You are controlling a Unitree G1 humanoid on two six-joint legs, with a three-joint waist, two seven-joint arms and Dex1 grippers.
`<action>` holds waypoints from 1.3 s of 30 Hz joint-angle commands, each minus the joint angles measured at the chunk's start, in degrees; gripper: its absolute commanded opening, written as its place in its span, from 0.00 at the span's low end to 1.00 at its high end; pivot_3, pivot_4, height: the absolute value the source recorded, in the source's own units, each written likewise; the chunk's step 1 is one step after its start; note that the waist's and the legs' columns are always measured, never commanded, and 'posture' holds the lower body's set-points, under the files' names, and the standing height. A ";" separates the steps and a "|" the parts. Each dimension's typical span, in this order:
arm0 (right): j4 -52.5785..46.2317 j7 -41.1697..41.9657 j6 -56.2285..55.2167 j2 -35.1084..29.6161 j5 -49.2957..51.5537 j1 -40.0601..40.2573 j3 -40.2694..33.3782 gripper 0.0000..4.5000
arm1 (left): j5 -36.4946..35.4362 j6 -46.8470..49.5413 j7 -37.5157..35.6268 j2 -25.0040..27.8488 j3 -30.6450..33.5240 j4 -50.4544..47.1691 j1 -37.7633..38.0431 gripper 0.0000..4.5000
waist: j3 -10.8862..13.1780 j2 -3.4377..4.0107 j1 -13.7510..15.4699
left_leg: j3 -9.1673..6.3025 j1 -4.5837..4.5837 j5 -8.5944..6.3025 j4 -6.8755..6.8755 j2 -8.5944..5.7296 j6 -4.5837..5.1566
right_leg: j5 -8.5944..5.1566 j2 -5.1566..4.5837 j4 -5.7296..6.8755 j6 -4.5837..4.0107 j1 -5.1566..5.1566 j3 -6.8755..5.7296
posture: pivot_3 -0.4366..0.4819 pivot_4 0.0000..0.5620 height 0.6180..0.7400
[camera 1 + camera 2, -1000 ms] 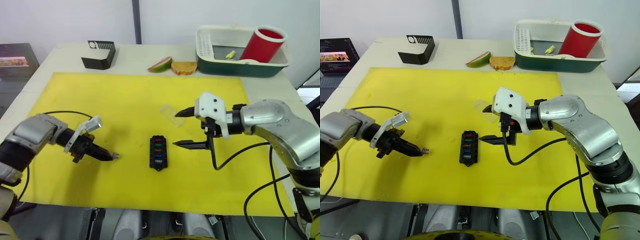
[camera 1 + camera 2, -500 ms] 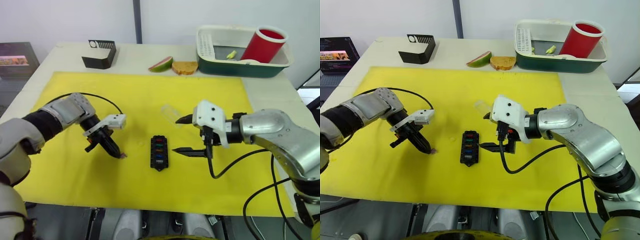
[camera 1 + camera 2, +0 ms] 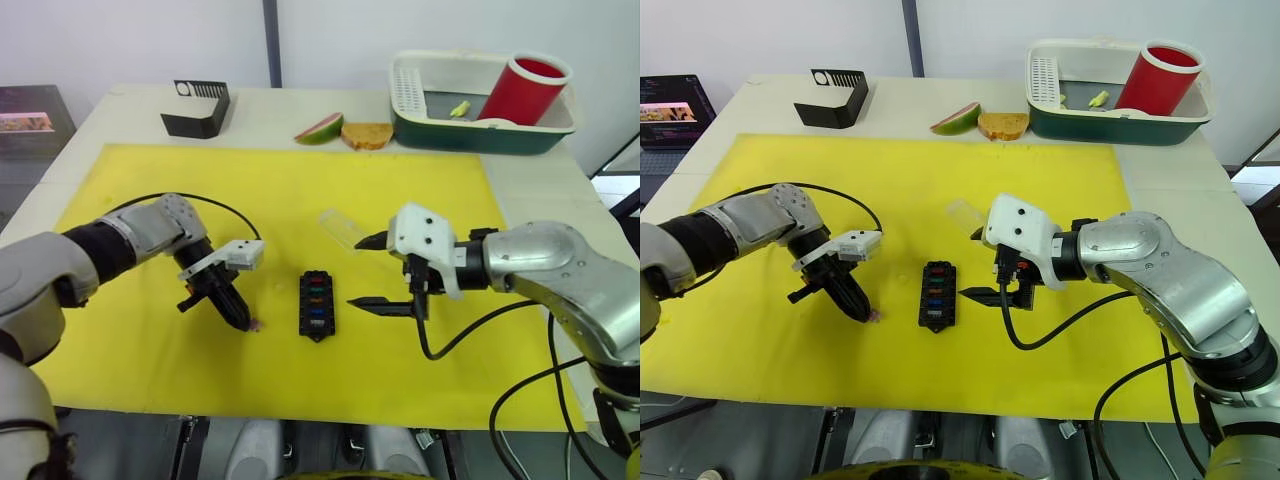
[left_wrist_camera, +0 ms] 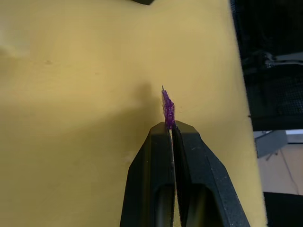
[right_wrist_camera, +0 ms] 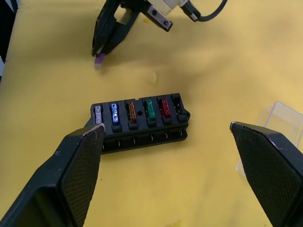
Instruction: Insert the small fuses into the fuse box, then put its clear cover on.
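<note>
Last fuse in hand, cover waiting

Head view: the fuse box sits between both hands, the clear cover just beyond the right hand, which gapes wide, empty.
Left wrist: left hand pinches the purple fuse.
Right wrist: five fuses seated, one slot left.

Lighting, for your check: bright, even, overhead; soft short shadows sit under both arms on the yellow mat. Left wrist view: warmer cast, faint shadow beside the purple fuse, dark background soft. Right wrist view: near fingertips slightly blurred, fuse box sharp.
</note>
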 commanded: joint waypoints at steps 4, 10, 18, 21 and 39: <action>-0.77 0.40 -1.13 -0.23 0.00 -1.44 -0.34 1.00 | 1.54 -1.93 -0.17 1.09 3.22 4.30 1.03 0.77 | 0.00 0.00 0.31 | -0.02 0.09 0.01 0.01 0.00 -0.01 | 0.00 -0.01 0.02 0.00 0.09 0.00 | 0.48 0.27 1.00; -0.32 0.74 -1.92 -0.06 -0.18 -1.57 0.15 1.00 | -0.93 1.79 -0.17 6.76 10.01 1.21 3.15 0.87 | 0.00 -0.01 0.75 | -0.07 0.22 0.01 0.05 0.00 -0.01 | 0.00 0.01 0.02 0.01 0.26 -0.01 | 0.48 0.27 1.00; 1.70 1.94 -3.86 -0.16 -0.61 -2.76 -0.01 1.00 | -3.31 9.92 -0.17 12.98 34.10 -6.73 15.06 0.87 | 0.00 -0.02 0.63 | -0.05 0.12 0.00 0.06 0.00 0.02 | -0.05 -0.03 0.00 0.09 0.18 -0.01 | 0.48 0.27 1.00; 2.35 2.25 -4.35 -0.03 -0.84 -3.12 0.18 1.00 | -3.23 14.06 2.62 13.56 44.87 -11.26 21.79 0.87 | -0.01 -0.03 0.86 | -0.05 0.13 0.00 0.08 0.00 0.02 | -0.05 -0.02 0.00 0.09 0.19 -0.01 | 0.48 0.27 1.00; 3.94 4.07 -6.24 -0.30 -1.51 -3.42 0.45 1.00 | -23.84 44.67 38.74 5.26 91.89 -38.29 66.69 0.87 | -0.01 -0.03 -0.02 | -0.09 0.22 0.00 -0.01 0.02 -0.01 | -0.04 -0.20 0.02 0.07 0.24 0.00 | 0.48 0.27 1.00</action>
